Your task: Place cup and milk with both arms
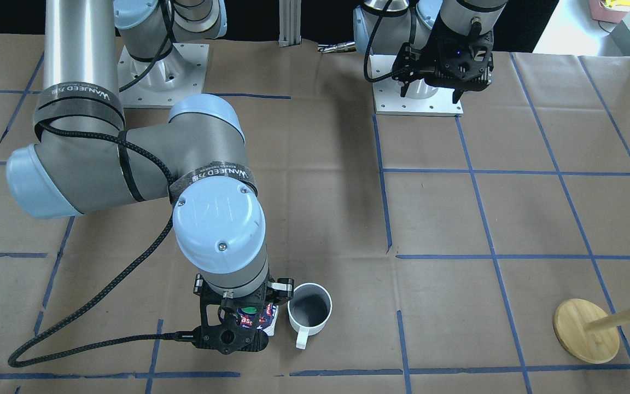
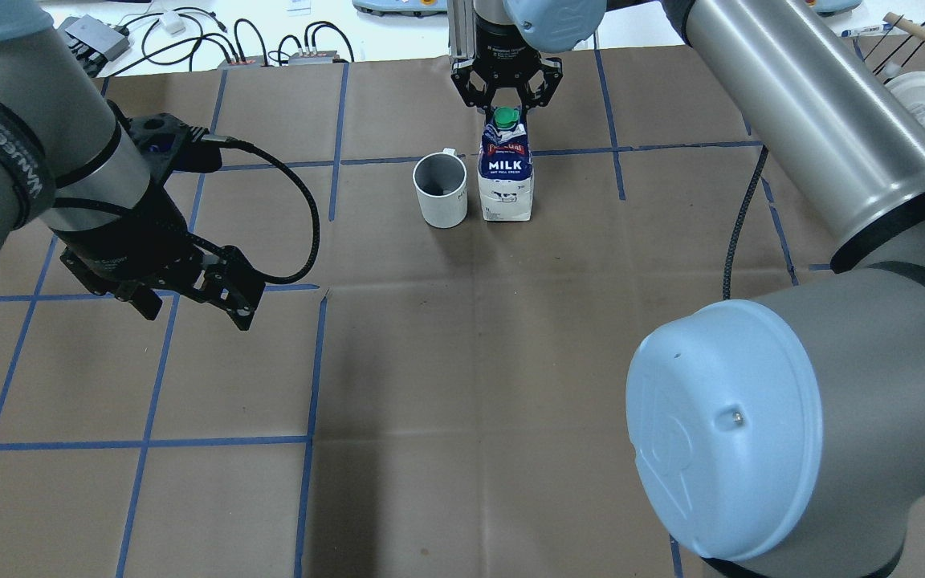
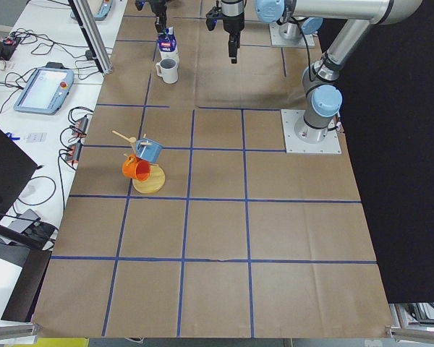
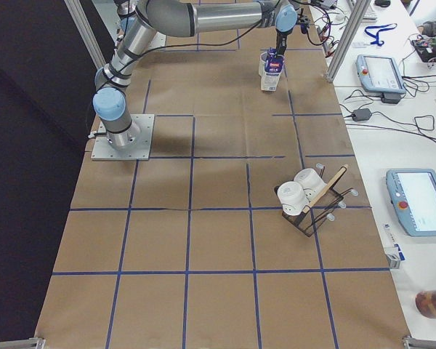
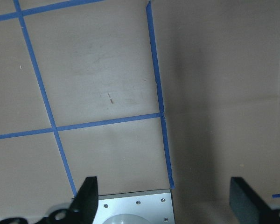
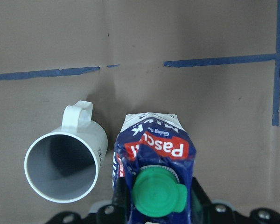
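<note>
The milk point(image 2: 505, 172) stands upright on the brown paper at the far middle of the table. Its dark blue top and green cap show at the bottom middle of the right wrist view point(image 6: 154, 149). My right gripper point(image 2: 507, 108) is straight above it, and its fingers press the sides of the carton's top. The white cup point(image 2: 440, 193) stands upright just beside the milk, nearly touching it, with its handle pointing away from me point(image 6: 65, 168). My left gripper point(image 2: 193, 309) is open and empty, hanging above the table on my near left side, far from both objects.
A wooden mug tree point(image 1: 585, 331) with a blue and an orange cup point(image 3: 141, 163) stands on my left side of the table. A rack with white cups point(image 4: 305, 196) stands on my right side. The left arm's base plate point(image 1: 418, 104) lies below the left gripper.
</note>
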You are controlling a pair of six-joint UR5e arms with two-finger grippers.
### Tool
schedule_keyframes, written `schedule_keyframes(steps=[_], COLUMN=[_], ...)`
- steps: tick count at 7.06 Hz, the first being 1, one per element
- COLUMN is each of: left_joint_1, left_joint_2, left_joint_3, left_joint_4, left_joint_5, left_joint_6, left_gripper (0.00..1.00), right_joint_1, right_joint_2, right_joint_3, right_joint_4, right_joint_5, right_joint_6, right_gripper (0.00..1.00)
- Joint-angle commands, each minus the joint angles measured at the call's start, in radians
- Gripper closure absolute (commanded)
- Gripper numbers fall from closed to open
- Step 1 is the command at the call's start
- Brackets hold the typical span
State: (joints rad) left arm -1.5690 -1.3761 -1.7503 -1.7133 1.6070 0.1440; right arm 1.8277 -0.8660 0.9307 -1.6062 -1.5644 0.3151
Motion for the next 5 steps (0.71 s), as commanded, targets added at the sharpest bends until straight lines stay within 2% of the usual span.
schedule_keyframes(steps=[1,2,3,5], left_joint_1=[0.0,0.0,0.0,0.0], left_joint_2=[0.006,0.006,0.006,0.005], left_joint_3=[0.003,0.002,0.0,0.002], left_joint_4=[0.032,0.099,0.113,0.113], left_joint_5=[-0.002,-0.002,-0.001,0.001], left_joint_6=[-0.001,-0.003,-0.004,-0.003], left_gripper=[0.0,0.0,0.0,0.0], right_joint_1=[0.002,0.002,0.001,-0.014], right_joint_2=[0.004,0.002,-0.001,-0.014], right_joint_3=[-0.003,-0.003,-0.003,-0.004], right_joint_4=[0.009,0.008,0.006,0.009], right_joint_5=[0.05,0.044,0.05,0.049], right_joint_6=[-0.01,-0.01,-0.01,-0.01], right_gripper=[0.69,0.47,0.0,0.0])
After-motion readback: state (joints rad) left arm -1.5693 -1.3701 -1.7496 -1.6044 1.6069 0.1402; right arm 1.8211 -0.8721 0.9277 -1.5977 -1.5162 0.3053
